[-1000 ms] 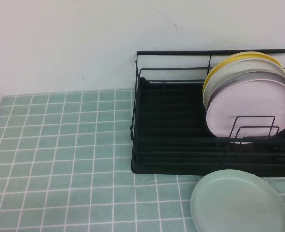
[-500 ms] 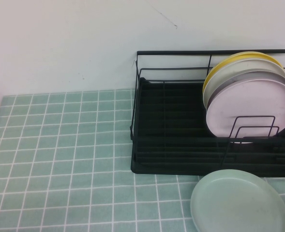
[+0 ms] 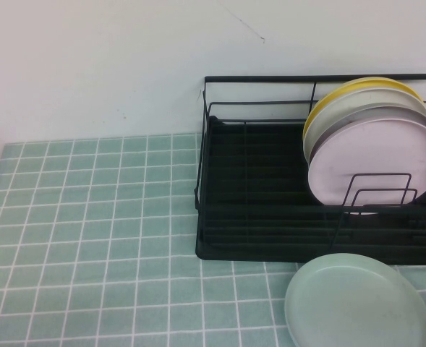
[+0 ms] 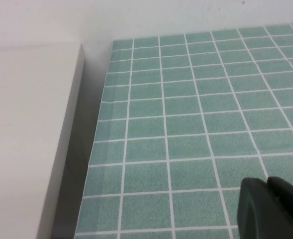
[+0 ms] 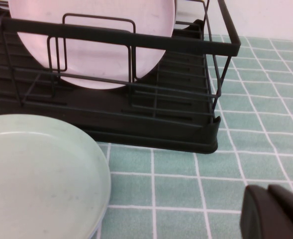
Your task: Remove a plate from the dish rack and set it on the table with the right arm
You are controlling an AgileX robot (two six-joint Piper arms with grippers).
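The plate (image 3: 357, 300) lies flat on the table (image 3: 90, 238), just in front of the rack (image 3: 270, 210) at its right end, its far rim close to the rack's black tray base. In the right wrist view the same plate (image 5: 37, 177) rests face up on the checked cloth (image 5: 186, 184), near the rack's front corner (image 5: 206, 139) but apart from it.

In the rack, a pink plate (image 3: 375, 163) stands upright at the right end, leaning behind two low wire dividers (image 3: 375, 191). Behind it stand a grey plate (image 3: 364, 116) and a yellow plate (image 3: 357, 88), all packed close together. The rest of the rack, to the left of these plates, shows only its tray and wires.

The right gripper (image 5: 274, 211) hangs low over the table, in front of the rack's right corner and to the side of the plate, touching neither. Only its black tip shows, and its jaws are shut.

The left gripper (image 4: 273, 206) is well away from the rack, above the cloth near the table's left edge, beside a pale ledge (image 4: 27, 134). Again only a dark tip is seen, and its jaws are shut.
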